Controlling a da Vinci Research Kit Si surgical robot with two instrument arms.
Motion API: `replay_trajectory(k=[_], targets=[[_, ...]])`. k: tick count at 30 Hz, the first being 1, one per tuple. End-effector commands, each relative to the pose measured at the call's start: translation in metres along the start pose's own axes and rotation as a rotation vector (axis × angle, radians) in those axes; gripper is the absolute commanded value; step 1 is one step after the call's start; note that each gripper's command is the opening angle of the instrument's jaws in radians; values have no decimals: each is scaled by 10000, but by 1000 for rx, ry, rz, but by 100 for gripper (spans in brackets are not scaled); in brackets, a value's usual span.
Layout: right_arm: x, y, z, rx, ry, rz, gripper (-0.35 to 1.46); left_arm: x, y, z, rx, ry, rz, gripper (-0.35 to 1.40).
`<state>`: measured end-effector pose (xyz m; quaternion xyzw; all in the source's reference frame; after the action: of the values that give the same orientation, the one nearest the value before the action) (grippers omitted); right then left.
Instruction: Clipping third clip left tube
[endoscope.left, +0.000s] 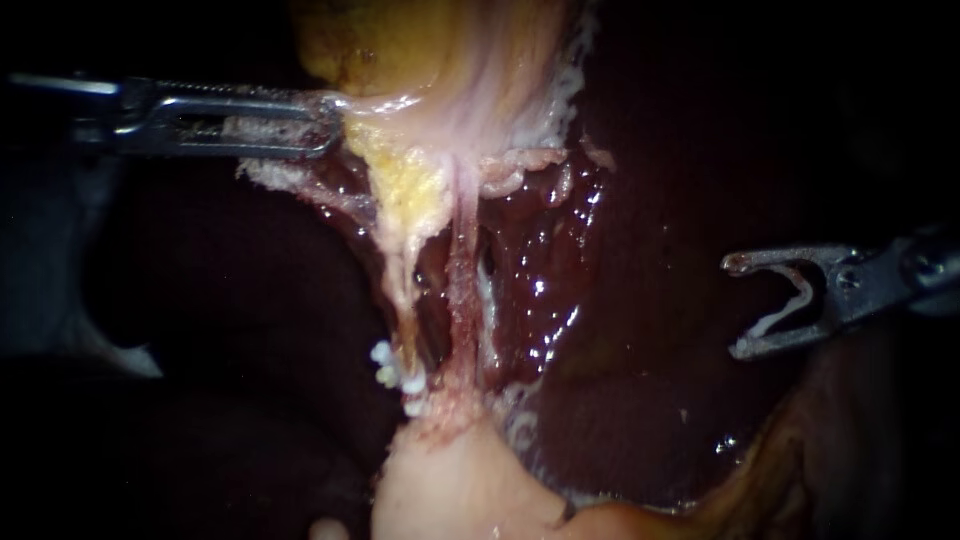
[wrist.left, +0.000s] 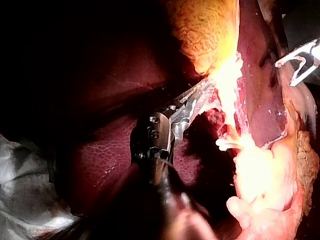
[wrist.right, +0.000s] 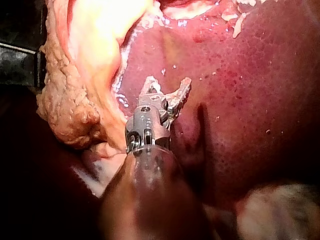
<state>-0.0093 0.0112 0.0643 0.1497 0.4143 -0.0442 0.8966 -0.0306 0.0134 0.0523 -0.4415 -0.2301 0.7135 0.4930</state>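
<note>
**Left tube** (endoscope.left: 405, 285): a thin yellowish strand, drawn taut. Its long axis runs roughly crosswise to both instrument shafts. One end points at the yellow tissue just beside the left end effector; the other points away from it, into a pale tissue mass (endoscope.left: 450, 480). White clips (endoscope.left: 413, 384) sit on the tube at that far end, close together.

**Right tube** (endoscope.left: 462, 270): a pinker strand just beside the left tube and near parallel to it. It lies between the left tube and the right end effector.

**Left instrument** (endoscope.left: 335, 125): end effector clenched on the edge of the gallbladder (endoscope.left: 350, 40), jaws lying together over the tissue. The left tube starts just beyond the jaw tips.

**Right instrument** (endoscope.left: 732, 307): end effector spread wide, carrying a white loaded clip (endoscope.left: 800, 300) that lines both jaws from inside. The jaw tips face the tubes. The left tube lies well apart from them, straight ahead of the open mouth, and no tissue is touched. Glossy liver (endoscope.left: 560, 250) lies behind the gap. The right wrist view confirms the jaws stand clear over the liver.
</note>
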Motion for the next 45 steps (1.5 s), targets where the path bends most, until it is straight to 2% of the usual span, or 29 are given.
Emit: replay_trajectory(k=[1,10,16,21,25,30,34,35,37,45], targets=[[1,0,0,0,1,0,50,0,0,0,1,0,0,-35],[2,0,0,-2,4,1,50,3,4,-7,-2,-2,-3,-35],[2,0,0,-2,4,1,50,26,18,-38,-22,-15,-17,-35],[3,0,-1,-3,7,2,50,44,22,-62,-11,-5,-28,-35],[4,1,-2,-3,9,4,50,50,20,-72,-5,-3,-32,-35],[13,1,-4,-13,35,11,50,50,20,-73,-5,-3,-32,-35],[37,-1,-6,-21,92,35,50,50,20,-73,-5,-3,-32,-35],[49,-3,-5,4,126,52,50,49,20,-74,-5,-3,-32,-35],[68,-5,-3,29,167,81,50,49,20,-74,-5,-3,-31,-35],[170,-22,35,76,326,217,50,48,18,-73,-5,-3,-31,-35]])
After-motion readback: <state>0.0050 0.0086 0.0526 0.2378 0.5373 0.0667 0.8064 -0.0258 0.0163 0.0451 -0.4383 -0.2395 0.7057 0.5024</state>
